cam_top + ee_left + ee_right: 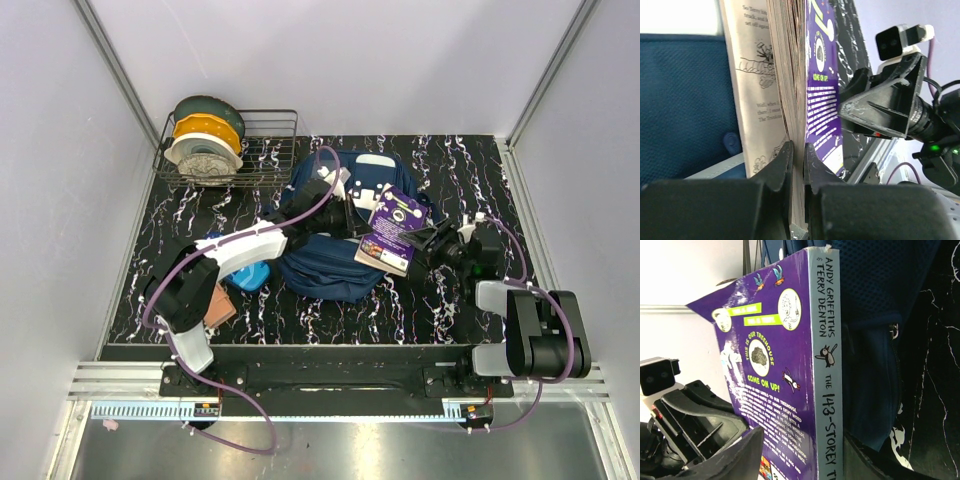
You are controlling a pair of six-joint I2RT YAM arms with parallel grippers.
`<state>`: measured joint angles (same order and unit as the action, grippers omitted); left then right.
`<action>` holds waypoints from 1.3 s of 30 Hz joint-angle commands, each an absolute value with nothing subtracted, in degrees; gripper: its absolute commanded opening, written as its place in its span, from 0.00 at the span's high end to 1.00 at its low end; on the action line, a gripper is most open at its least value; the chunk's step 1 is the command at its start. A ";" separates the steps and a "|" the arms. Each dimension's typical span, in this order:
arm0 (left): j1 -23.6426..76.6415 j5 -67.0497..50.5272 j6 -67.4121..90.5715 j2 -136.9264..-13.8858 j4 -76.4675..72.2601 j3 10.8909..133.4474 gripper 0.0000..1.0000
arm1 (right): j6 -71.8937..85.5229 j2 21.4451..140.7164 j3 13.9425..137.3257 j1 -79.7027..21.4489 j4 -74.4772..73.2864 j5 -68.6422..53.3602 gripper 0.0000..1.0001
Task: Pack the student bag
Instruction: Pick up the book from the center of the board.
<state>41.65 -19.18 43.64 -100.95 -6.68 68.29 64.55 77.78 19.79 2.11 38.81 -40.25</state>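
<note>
The student bag (330, 262), a navy blue backpack, lies in the middle of the black marbled table; its blue fabric also shows in the wrist views (685, 100) (875, 315). A purple paperback book (397, 228) (770, 355) stands tilted over the bag's right side. My left gripper (352, 208) (798, 150) is shut on the book's page block (785, 75) near the back cover. My right gripper (432, 240) (802, 440) stands open astride the book, one finger (735, 455) by the back cover, the other beyond the spine.
A wire dish rack holding plates and bowls stands at the back left. A bright blue pouch (250, 275) and a brown object (215, 305) lie left of the bag beneath the left arm. White walls close in the table on three sides.
</note>
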 commanded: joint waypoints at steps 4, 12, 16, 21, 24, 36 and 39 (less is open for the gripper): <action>41.57 -19.95 44.30 -100.02 -7.03 67.68 0.98 | 67.41 79.36 21.00 0.44 52.64 -43.33 0.53; 41.40 -19.95 40.70 -98.00 -6.76 67.15 0.28 | 66.54 80.33 25.22 0.35 51.25 -45.96 1.00; 39.91 -18.46 39.55 -92.83 -9.04 64.43 0.02 | 64.16 79.02 27.42 0.35 46.50 -47.98 1.00; 35.34 -24.07 41.48 -90.62 -16.16 60.47 0.01 | 64.60 76.12 29.35 0.35 46.93 -52.37 1.00; 33.05 -28.81 43.94 -90.61 -22.49 58.54 0.01 | 66.95 75.32 30.50 0.35 49.11 -56.58 1.00; 31.73 -39.55 50.53 -96.85 -33.56 64.07 0.01 | 92.63 81.04 31.64 0.35 84.72 -68.28 1.00; 31.82 -41.74 52.38 -98.52 -38.05 64.42 0.01 | 93.51 80.07 32.78 0.26 84.90 -71.00 1.00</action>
<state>31.92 -36.82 49.32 -96.88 -27.83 61.65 87.92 81.43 28.84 0.73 69.06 -65.41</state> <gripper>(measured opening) 0.988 0.274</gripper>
